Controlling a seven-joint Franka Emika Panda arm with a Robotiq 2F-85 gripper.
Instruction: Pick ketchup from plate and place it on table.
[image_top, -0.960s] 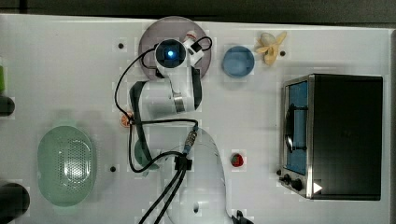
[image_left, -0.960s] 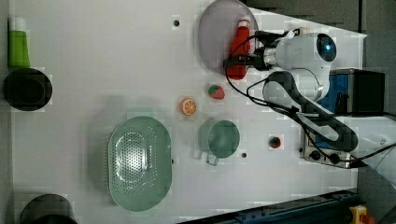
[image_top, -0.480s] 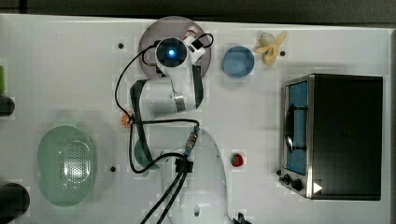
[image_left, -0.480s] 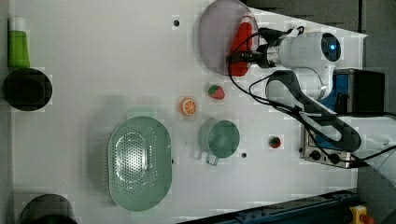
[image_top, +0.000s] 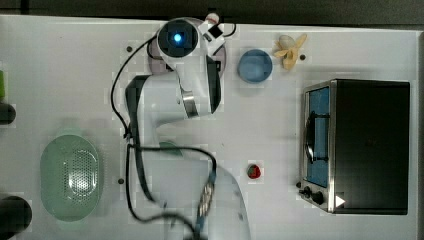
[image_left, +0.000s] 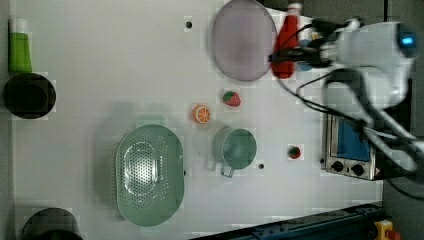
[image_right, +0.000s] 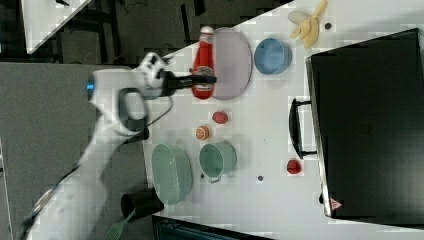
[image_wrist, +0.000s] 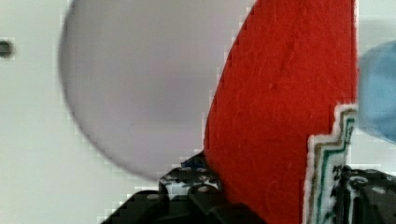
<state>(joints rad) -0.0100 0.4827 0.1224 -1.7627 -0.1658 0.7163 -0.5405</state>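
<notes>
The ketchup (image_left: 286, 44) is a slim red bottle with a white cap (image_top: 214, 18). My gripper (image_left: 285, 54) is shut on the ketchup's body, with a dark finger on each side of it. In the left view the bottle hangs at the right rim of the lilac-grey plate (image_left: 242, 45), its cap reaching the table's edge. The right view shows the ketchup (image_right: 202, 60) over the plate's (image_right: 232, 62) left rim, held by the gripper (image_right: 202, 79). Close up, the wrist view has the red ketchup (image_wrist: 280, 107) between the fingers (image_wrist: 187, 186), with the plate (image_wrist: 140, 88) behind. The white table (image_left: 125, 60) lies all around.
A blue dish (image_top: 255, 66) and a banana (image_top: 290, 50) sit beside the plate. A strawberry (image_left: 231, 98), orange slice (image_left: 201, 113), green cup (image_left: 235, 147) and green basket (image_left: 149, 174) lie mid-table. A toaster oven (image_top: 360, 145) stands at the top view's right.
The arm has lifted the ketchup nearly straight up off the plate. In the top view the wrist has shifted toward the top edge.
</notes>
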